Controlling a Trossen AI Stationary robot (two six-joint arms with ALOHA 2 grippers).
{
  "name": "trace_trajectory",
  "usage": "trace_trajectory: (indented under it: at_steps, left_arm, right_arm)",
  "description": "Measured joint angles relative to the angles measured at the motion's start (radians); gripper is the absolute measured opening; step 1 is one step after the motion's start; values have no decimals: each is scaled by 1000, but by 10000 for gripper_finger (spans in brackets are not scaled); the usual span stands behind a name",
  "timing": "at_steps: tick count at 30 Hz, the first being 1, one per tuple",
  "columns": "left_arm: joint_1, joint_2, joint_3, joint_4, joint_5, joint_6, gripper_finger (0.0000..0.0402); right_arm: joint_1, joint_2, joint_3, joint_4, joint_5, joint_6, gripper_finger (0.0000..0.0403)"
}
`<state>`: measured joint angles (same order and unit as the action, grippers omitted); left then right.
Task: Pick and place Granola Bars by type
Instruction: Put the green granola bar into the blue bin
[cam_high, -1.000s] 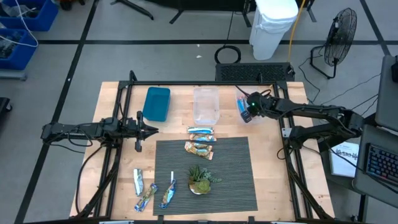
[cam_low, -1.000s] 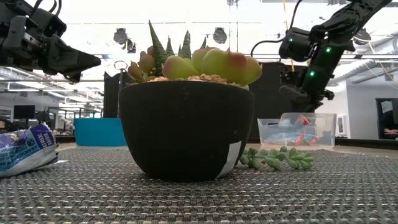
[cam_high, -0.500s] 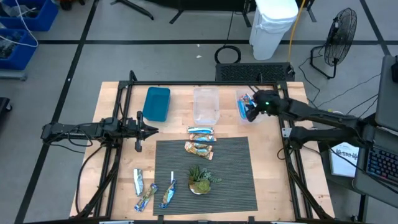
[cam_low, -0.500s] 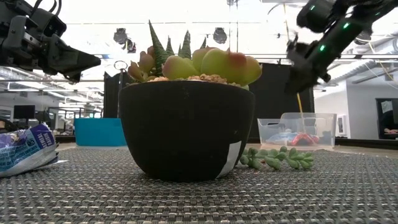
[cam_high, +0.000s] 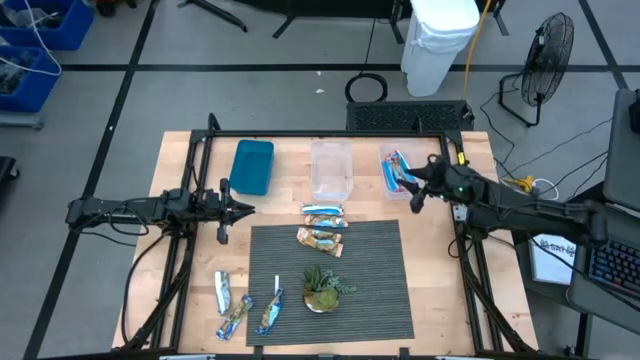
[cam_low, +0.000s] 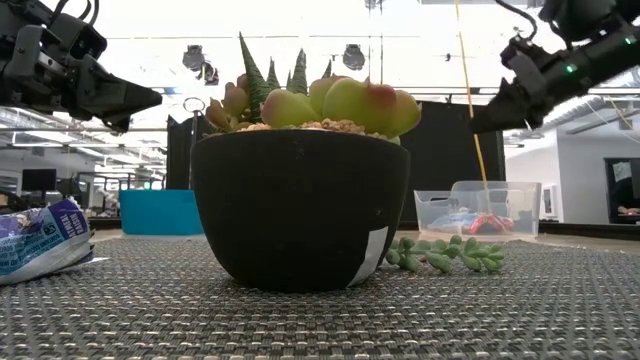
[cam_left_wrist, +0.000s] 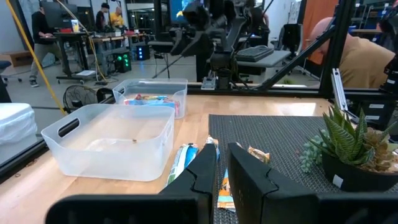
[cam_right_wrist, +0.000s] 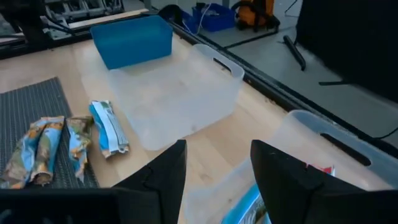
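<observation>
- The right gripper (cam_high: 417, 190) hangs at the near edge of the small clear bin (cam_high: 396, 172) on the far right of the tabletop (cam_high: 440, 300), its jaws partly open and holding nothing; I take this as the moment just after a drop.
- In that bin lie blue-and-red Granola Bars (cam_high: 397, 168), so this looks to be the container for that kind.
- The left gripper (cam_high: 238, 209) waits over the left side of the tabletop, near the teal bin (cam_high: 251, 166), jaws nearly together with only a narrow slit, and empty as the left wrist view shows it.
- The remaining bars: a silvery-blue bar (cam_high: 323, 210) lies on the wood just near of the large clear bin (cam_high: 331, 168); three tan-and-blue bars (cam_high: 320, 240) lie on the far edge of the dark mat (cam_high: 380, 290); three more bars (cam_high: 243, 305) lie at the near left, beside and on the mat's left edge.
- The large clear bin and the teal bin look empty, presumably kept for the other two kinds.
- A potted succulent (cam_high: 322, 290) stands mid-mat, near of the tan-and-blue bars; an arm reaching across the mat would have to clear it.
- A thin white stick (cam_high: 276, 287) lies by the near-left bars and could get caught in a grasp there.
</observation>
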<state>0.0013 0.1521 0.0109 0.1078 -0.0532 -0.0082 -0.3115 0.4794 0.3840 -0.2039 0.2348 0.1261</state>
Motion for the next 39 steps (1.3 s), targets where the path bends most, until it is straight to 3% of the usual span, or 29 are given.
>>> trace_trajectory:
  at_steps: [15,22,30,39]
  left_arm:
    - [0,0,0,0,0,0,47]
    - [0,0,0,0,0,0,47]
    - [0,0,0,0,0,0,47]
    - [0,0,0,0,0,0,47]
  right_arm:
    - [0,-241,-235,175,-10,-55,169]
    - [1,-292,-266,185,-128,-95,169]
    - [2,-365,-364,318,-139,-138,169]
    - [2,-374,-365,304,-158,-103,169]
